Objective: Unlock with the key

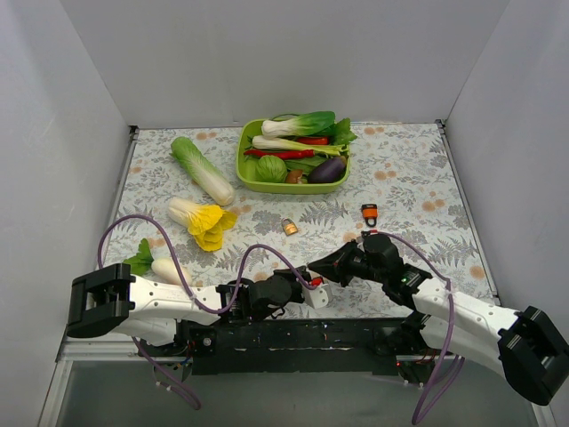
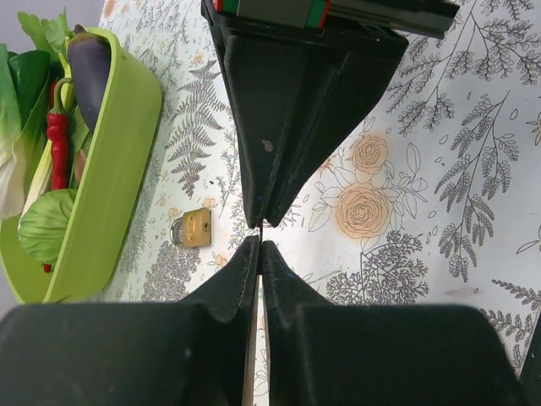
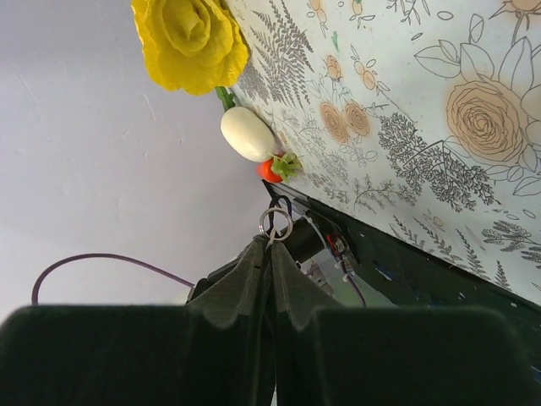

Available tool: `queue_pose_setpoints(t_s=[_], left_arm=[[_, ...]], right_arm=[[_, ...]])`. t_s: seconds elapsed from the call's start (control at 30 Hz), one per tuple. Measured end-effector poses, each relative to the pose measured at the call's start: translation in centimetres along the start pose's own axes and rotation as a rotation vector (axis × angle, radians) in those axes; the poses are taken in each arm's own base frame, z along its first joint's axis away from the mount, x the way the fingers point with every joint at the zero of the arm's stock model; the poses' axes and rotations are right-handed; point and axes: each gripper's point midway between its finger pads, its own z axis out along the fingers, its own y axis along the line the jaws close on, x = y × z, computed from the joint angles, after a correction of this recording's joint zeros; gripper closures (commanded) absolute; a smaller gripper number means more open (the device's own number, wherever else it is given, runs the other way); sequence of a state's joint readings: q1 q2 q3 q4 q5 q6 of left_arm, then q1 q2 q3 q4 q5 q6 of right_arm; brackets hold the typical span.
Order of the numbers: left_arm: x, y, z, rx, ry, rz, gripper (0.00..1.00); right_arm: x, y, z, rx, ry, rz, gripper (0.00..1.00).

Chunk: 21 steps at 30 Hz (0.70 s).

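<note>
My right gripper (image 1: 320, 267) (image 3: 272, 241) is shut on the key; its silver ring (image 3: 275, 224) sticks out past the fingertips, and the blade is hidden between the pads. My left gripper (image 1: 313, 283) (image 2: 260, 244) is shut and meets the right gripper (image 2: 259, 222) tip to tip above the table's near edge. A thin silver sliver of the key (image 2: 260, 227) runs between the two sets of tips. The brass padlock (image 1: 290, 226) (image 2: 194, 228) lies on the cloth beyond them. The orange-and-black padlock (image 1: 369, 213) lies further right.
A green tray (image 1: 245, 169) (image 2: 127, 152) of vegetables stands at the back. A napa cabbage (image 1: 202, 169), a yellow-leaved cabbage (image 1: 206, 222) (image 3: 190, 38) and a white radish (image 1: 164, 267) (image 3: 248, 135) lie at the left. Grey walls enclose the table.
</note>
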<state>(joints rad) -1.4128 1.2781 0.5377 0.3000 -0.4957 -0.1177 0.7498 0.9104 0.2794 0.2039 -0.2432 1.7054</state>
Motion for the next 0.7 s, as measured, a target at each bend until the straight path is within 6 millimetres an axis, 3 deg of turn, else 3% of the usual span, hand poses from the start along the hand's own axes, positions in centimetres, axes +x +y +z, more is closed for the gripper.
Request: queue_pose_setpoints(t_s=[0.3,0.4,0.43,0.5,0.57,0.7], left_arm=[[0.1,0.0,0.0,0.0,0.003,0.011,0.97],[0.1,0.0,0.0,-0.001,0.003,0.01,0.65],[0.1,0.0,0.0,0.0,0.002,0.009,0.45],[0.0,-0.1,0.0,0.0,-0.001,-0.01,0.31],[-0.3,-0.1,-0.1,-0.005,-0.01,-0.049,0.04],[-1.5,0.9,-1.1,-0.024,-0.05,-0.183,0.02]], right_arm=[[0.0,0.0,0.3,0.0,0.001,0.01,0.99],[-0.1,0.1,0.4,-0.005,-0.002,0.013,0.99],[-0.1,0.2,0.4,-0.012,-0.004,0.01,0.99],[-0.3,0.2,0.4,-0.035,-0.013,0.004,0.99],[-0.7,0.1,0.5,-0.06,-0.03,-0.006,0.99],[-2.0,-0.5,0.2,-0.135,-0.098,-0.064,0.99]])
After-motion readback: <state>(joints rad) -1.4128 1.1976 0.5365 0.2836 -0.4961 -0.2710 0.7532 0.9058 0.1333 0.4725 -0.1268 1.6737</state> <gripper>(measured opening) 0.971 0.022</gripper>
